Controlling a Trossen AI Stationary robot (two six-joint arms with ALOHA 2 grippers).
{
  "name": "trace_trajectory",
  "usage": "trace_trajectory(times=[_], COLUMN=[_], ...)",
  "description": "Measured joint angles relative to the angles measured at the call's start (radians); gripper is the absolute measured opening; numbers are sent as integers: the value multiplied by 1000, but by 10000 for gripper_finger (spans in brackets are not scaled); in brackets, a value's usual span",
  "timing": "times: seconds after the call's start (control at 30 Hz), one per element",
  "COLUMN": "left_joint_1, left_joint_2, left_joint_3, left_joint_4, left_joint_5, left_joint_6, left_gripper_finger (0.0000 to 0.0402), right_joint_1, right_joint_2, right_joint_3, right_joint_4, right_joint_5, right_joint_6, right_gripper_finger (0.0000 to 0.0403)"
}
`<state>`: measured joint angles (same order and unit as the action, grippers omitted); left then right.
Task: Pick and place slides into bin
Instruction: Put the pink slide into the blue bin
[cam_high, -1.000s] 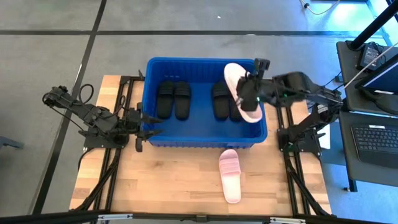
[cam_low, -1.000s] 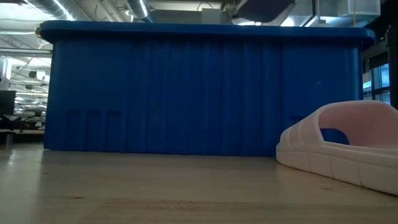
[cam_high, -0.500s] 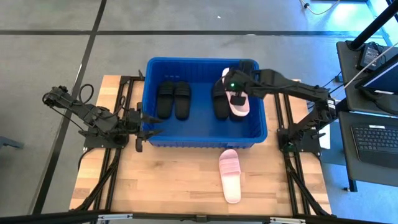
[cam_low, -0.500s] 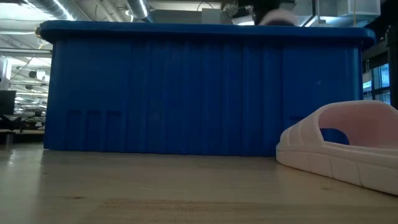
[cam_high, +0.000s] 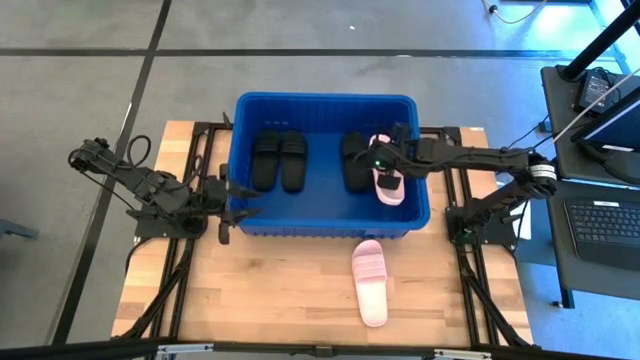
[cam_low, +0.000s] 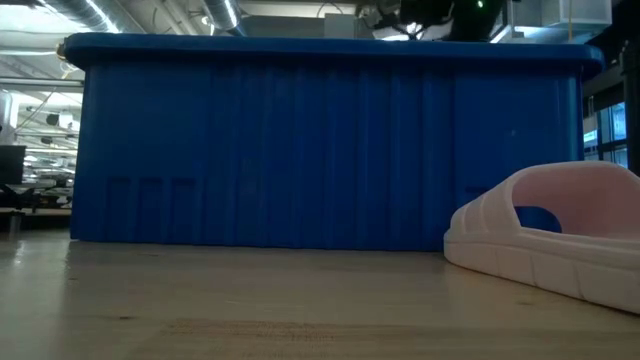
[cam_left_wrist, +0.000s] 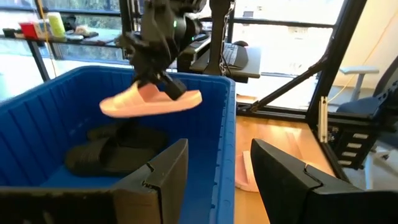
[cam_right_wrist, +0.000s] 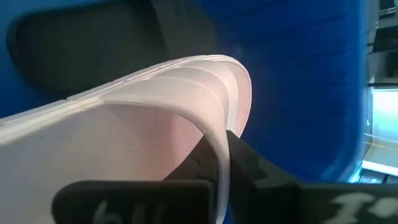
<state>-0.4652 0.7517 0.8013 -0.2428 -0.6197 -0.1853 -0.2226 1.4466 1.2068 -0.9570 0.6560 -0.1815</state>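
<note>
My right gripper is inside the blue bin, shut on a pale pink slide. In the left wrist view the pink slide hangs above the black slides on the bin floor. Two black slides lie at the bin's left and black ones beside the held slide. A second pink slide lies sole down on the table before the bin. My left gripper is open and empty at the bin's left wall. My right gripper pinches the pink slide's wide strap at its edge between its two fingers, one under the strap and one over it. The fingers come from above, slanting from the table's right. The slide hangs about level, sole down, clear of the bin floor.
The bin's near wall fills the low view, with the second pink slide at its right. Bare wooden table lies before the bin. Dark arm frames run along both table sides.
My right gripper has gone from above the bin's far right rim down into the bin and a little toward the near edge, still shut on the pink slide. The slide, first tilted and high, has turned level and sunk below the rim.
</note>
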Motion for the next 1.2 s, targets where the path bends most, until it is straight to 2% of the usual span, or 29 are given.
trace_trajectory(times=[0.33, 0.43, 0.77, 1.2], left_joint_1=[1, 1, 1, 1], left_joint_2=[0, 0, 0, 0], left_joint_3=[0, 0, 0, 0], left_joint_4=[0, 0, -8, -11], left_joint_5=[0, 0, 0, 0], left_joint_6=[62, 62, 62, 62], left_gripper_finger=[171, 171, 171, 171], right_joint_1=[5, 5, 5, 12], right_joint_2=[-3, -3, -4, -3], right_joint_3=[-145, -162, -220, -276], right_joint_4=[44, 51, 103, 158], right_joint_5=[-63, -113, -175, -209], right_joint_6=[83, 121, 125, 158], right_gripper_finger=[13, 13, 13, 13])
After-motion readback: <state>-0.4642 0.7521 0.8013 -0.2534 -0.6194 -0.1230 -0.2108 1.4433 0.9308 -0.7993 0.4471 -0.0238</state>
